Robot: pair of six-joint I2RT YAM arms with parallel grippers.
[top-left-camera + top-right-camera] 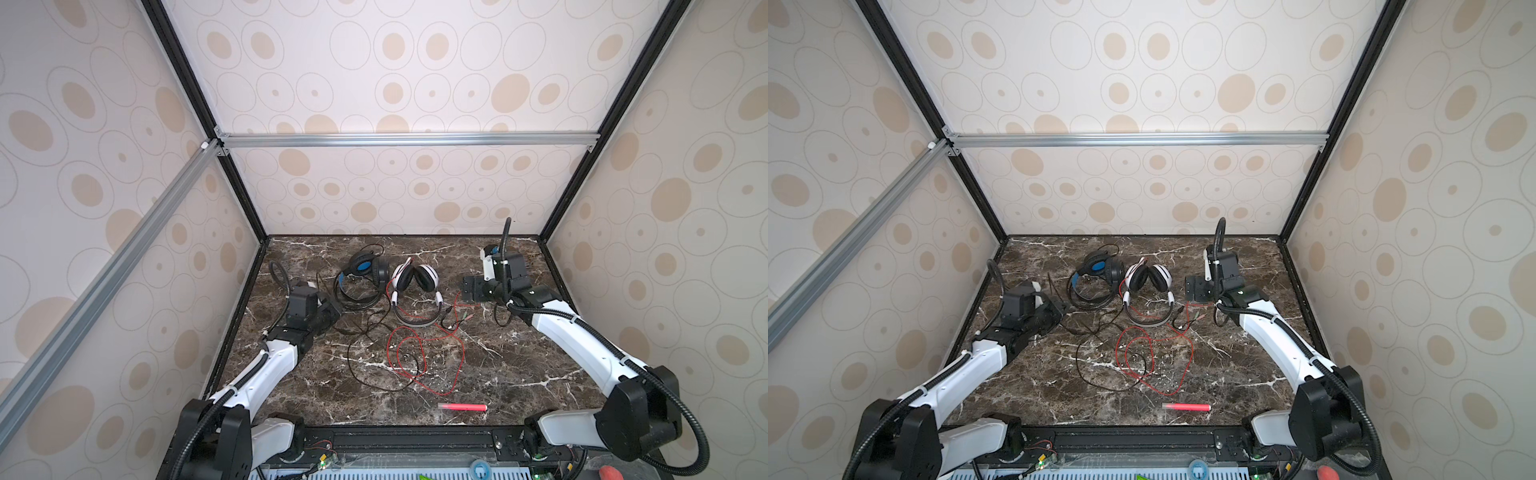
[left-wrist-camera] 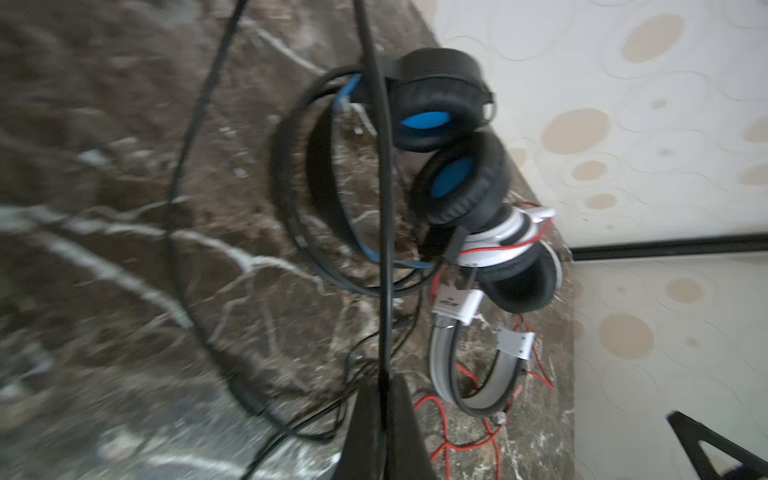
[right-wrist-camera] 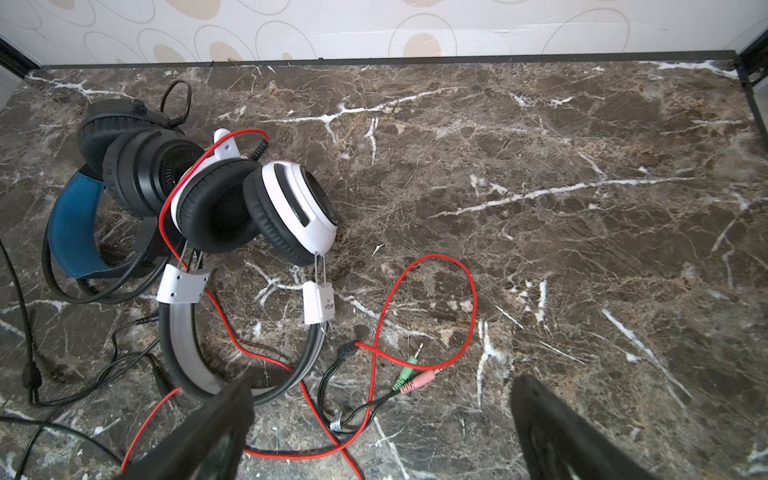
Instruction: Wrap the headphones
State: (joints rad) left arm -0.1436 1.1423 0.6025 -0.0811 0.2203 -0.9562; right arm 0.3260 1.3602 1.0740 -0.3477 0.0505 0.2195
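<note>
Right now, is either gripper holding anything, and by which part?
The left gripper is shut on the black cable, pinching a loose stretch of it; the right gripper is open and holds nothing.

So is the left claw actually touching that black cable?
Touching. The left wrist view shows the left claw shut on the black cable, which comes straight out from between its closed jaws.

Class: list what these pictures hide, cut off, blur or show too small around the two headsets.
- Right gripper: fingers cut by the right wrist view's lower edge.
- White headset: slider print too small to read, right wrist view.
- Pink stick: too small to identify in both top views.
- Table: motion-blurred in the left wrist view.
</note>
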